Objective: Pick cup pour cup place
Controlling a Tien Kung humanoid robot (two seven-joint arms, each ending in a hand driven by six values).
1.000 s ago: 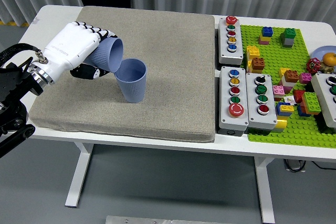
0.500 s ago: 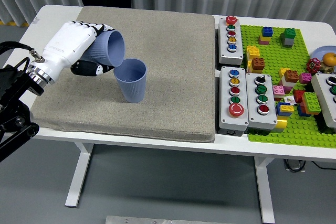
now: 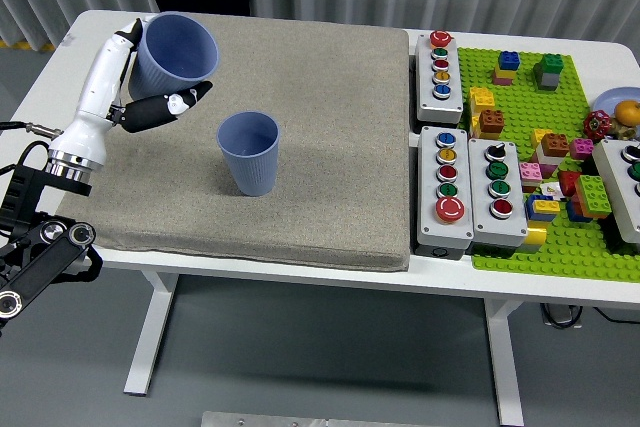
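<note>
Two blue-grey cups are in the head view. One cup (image 3: pixel 251 152) stands upright on the grey mat (image 3: pixel 330 117), left of its middle. My left hand (image 3: pixel 140 77) is shut on the other cup (image 3: pixel 175 50), which is held nearly upright above the mat's far left corner, its open mouth facing up. The thumb (image 3: pixel 168 108) reaches under the cup on the near side. The held cup is well apart from the standing one, up and to the left of it. My right hand does not show.
Right of the mat stand several grey button boxes (image 3: pixel 445 187) with coloured buttons. Beyond them lies a green baseplate (image 3: pixel 560 247) strewn with bricks. At the far right edge are another button box (image 3: pixel 625 187) and an orange fruit (image 3: pixel 628 112).
The held cup was tipped over the standing cup's rim. It has swung back upright and moved up and to the left, away from the standing cup, which has not moved.
</note>
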